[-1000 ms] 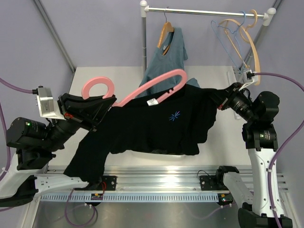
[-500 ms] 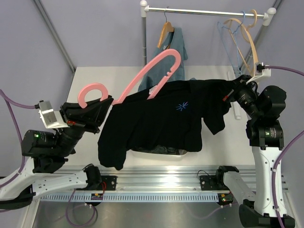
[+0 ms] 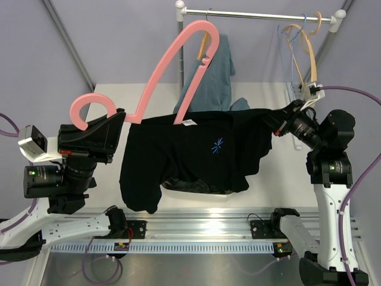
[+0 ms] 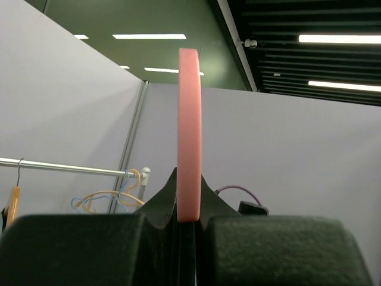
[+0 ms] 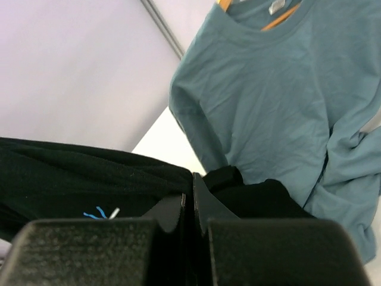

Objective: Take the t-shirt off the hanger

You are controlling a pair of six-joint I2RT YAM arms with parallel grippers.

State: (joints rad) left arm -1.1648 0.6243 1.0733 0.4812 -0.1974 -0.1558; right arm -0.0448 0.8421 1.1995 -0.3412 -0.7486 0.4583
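The black t-shirt (image 3: 190,152) with a light-blue starburst hangs stretched above the table. My right gripper (image 3: 278,122) is shut on its right shoulder; in the right wrist view black cloth (image 5: 89,173) is pinched between the jaws (image 5: 191,193). My left gripper (image 3: 116,122) is shut on the pink hanger (image 3: 172,65) near its hook and holds it tilted steeply up. One hanger arm still reaches into the shirt's neck by the white label (image 3: 188,123). In the left wrist view the pink hanger (image 4: 189,131) stands edge-on between the jaws (image 4: 189,217).
A teal shirt (image 3: 211,77) hangs on a wooden hanger from the rail (image 3: 256,13) at the back; it also shows in the right wrist view (image 5: 286,89). Tan and blue empty hangers (image 3: 303,47) hang at the rail's right end. A tray with dark clothes (image 3: 196,187) lies under the t-shirt.
My left gripper has swung the pink hanger up and to the left, so it has tilted steeply and has one arm out of the neck, the other still inside the shirt. The shirt hangs lower on the left.
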